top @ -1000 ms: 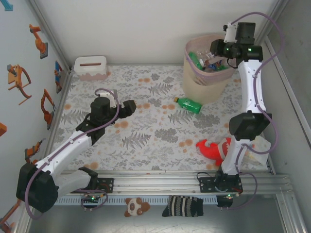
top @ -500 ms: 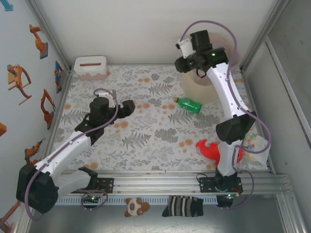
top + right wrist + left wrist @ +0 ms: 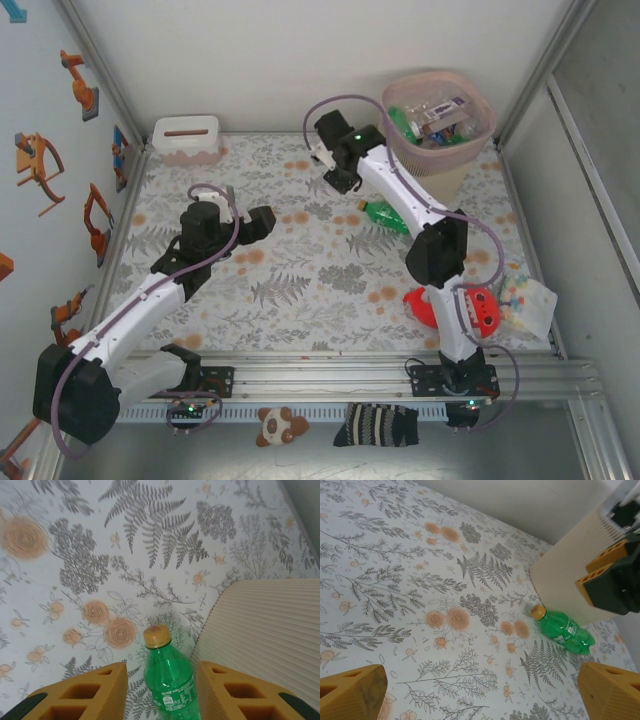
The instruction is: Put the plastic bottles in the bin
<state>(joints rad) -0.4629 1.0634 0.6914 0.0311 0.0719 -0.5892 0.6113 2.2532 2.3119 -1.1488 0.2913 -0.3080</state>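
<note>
A green plastic bottle (image 3: 383, 214) with a yellow cap lies on the floral mat just left of the bin's foot. In the right wrist view the bottle (image 3: 170, 680) lies cap-away between the two orange fingers of my right gripper (image 3: 161, 672), which is open and hovers over it. From above, the right gripper (image 3: 340, 178) is low beside the beige bin (image 3: 437, 165), which holds several bottles (image 3: 430, 120). My left gripper (image 3: 258, 222) is open over the mat's left half. In the left wrist view the left gripper (image 3: 482, 690) faces the bottle (image 3: 562, 632) and bin (image 3: 565, 580).
A red plush shark (image 3: 450, 305) lies near the right arm's base, with a bag of coloured balls (image 3: 525, 295) beside it. A low white box (image 3: 187, 138) stands at the back left. A sock (image 3: 375, 425) and a small bear (image 3: 273, 425) lie in front of the rail.
My right arm has swung from above the bin leftward and down, ending over the green bottle on the mat. The left arm has barely moved.
</note>
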